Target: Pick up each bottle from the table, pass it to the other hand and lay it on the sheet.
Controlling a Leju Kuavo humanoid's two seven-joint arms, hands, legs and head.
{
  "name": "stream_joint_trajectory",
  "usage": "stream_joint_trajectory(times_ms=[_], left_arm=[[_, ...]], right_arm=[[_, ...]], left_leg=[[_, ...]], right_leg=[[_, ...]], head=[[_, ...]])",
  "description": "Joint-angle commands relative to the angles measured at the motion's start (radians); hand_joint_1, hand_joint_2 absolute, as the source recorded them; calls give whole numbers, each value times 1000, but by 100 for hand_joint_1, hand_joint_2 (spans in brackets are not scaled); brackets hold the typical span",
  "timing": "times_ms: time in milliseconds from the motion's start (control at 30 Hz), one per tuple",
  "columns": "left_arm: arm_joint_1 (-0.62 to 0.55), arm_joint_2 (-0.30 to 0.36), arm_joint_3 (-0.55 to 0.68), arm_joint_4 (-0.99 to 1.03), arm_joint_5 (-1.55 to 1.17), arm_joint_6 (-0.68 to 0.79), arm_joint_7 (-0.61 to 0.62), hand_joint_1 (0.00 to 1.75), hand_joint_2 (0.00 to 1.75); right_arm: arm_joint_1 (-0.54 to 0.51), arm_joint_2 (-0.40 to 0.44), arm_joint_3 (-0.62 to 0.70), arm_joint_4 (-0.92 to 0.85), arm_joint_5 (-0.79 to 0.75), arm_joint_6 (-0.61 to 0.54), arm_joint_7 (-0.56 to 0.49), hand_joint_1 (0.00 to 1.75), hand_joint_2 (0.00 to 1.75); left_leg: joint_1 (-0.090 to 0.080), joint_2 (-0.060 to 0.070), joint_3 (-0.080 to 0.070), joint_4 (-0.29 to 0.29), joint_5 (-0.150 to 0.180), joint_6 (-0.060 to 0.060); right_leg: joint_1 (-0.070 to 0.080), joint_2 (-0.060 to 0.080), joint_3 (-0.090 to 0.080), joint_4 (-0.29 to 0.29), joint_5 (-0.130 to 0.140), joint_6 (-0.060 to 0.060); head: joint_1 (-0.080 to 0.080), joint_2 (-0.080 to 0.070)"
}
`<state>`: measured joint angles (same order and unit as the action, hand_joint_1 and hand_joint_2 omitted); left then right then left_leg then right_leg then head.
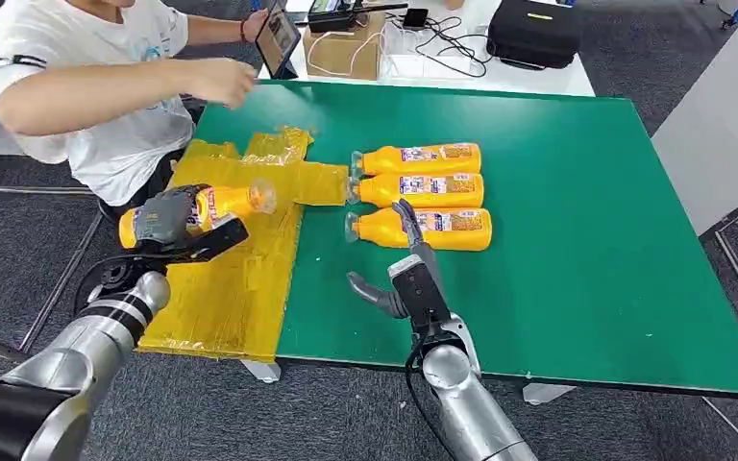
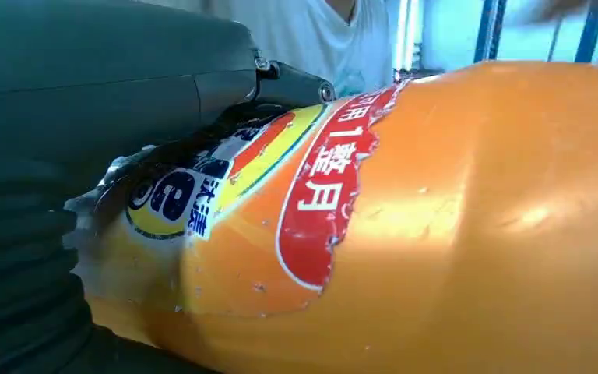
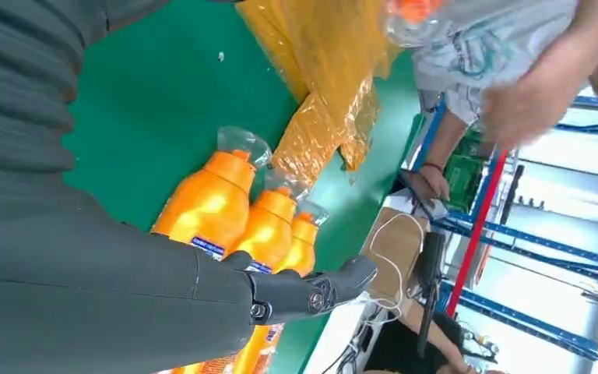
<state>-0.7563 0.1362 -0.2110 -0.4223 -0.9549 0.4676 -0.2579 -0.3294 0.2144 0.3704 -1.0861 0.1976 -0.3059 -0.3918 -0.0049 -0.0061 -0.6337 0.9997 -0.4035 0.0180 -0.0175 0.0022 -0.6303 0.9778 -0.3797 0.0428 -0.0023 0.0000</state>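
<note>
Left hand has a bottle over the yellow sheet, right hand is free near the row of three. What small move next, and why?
Probably lower the left hand and lay the held bottle on the yellow sheet. It is gripped lengthwise over the sheet, so the handover looks done. The right hand is open by the three bottles on the green table.

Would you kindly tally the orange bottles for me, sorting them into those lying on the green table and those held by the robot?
Lying on the green table: 3 orange bottles
Held in the left hand, above the yellow sheet: 1 orange bottle
Held in the right hand: 0
Total: 4 orange bottles
</note>
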Motion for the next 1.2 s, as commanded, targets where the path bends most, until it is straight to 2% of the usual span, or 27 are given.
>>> stream_joint_trajectory(times_ms=[33,133,300,400,467,500,533,733,867,1200], left_arm=[[-86,52,-196,172,-190,-209,81,175,175],[-89,49,-209,181,-211,-254,105,175,175],[-91,44,-217,188,-225,-284,129,175,175],[-90,42,-231,197,-249,-363,162,175,175],[-86,39,-223,202,-247,-386,179,175,175],[-83,37,-221,206,-248,-399,183,120,175],[-79,36,-220,204,-247,-398,180,0,175],[-72,34,-206,202,-236,-400,170,0,175],[-66,36,-151,192,-197,-393,118,0,175],[-67,38,-149,193,-197,-394,115,0,175]], right_arm=[[-50,-17,17,25,-7,31,0,0,175],[-55,-18,21,30,-5,40,3,0,175],[-62,-16,23,39,-6,45,4,0,175],[-78,-13,33,59,-5,61,9,0,175],[-90,-9,39,77,-4,69,10,0,175],[-94,-9,42,86,-2,69,12,0,175],[-96,-8,43,88,-1,69,12,0,175],[-101,-12,43,95,1,69,14,0,175],[-108,-18,38,105,-3,72,14,0,175],[-109,-20,37,106,-3,73,14,0,175]], left_leg=[[3,2,7,2,-4,-2],[1,1,2,0,-1,-1],[3,1,6,2,-4,-2],[1,1,3,0,-1,-1],[2,2,7,1,-4,-2],[1,2,5,0,-2,-1],[2,3,7,0,-3,-2],[1,3,7,-1,-2,-2],[1,3,8,-1,-3,-1],[1,3,7,-1,-2,-1]], right_leg=[[3,1,7,1,-3,-3],[1,0,2,0,-1,-1],[3,0,7,1,-4,-2],[1,1,3,0,-1,-1],[3,1,7,0,-3,-2],[1,1,5,0,-1,-2],[2,2,7,0,-2,-2],[2,2,7,-1,-1,-2],[1,2,7,-1,-2,-2],[1,2,7,0,-1,-2]], head=[[0,0],[0,0],[0,0],[0,0],[0,0],[0,0],[0,0],[0,0],[0,0],[0,0]])
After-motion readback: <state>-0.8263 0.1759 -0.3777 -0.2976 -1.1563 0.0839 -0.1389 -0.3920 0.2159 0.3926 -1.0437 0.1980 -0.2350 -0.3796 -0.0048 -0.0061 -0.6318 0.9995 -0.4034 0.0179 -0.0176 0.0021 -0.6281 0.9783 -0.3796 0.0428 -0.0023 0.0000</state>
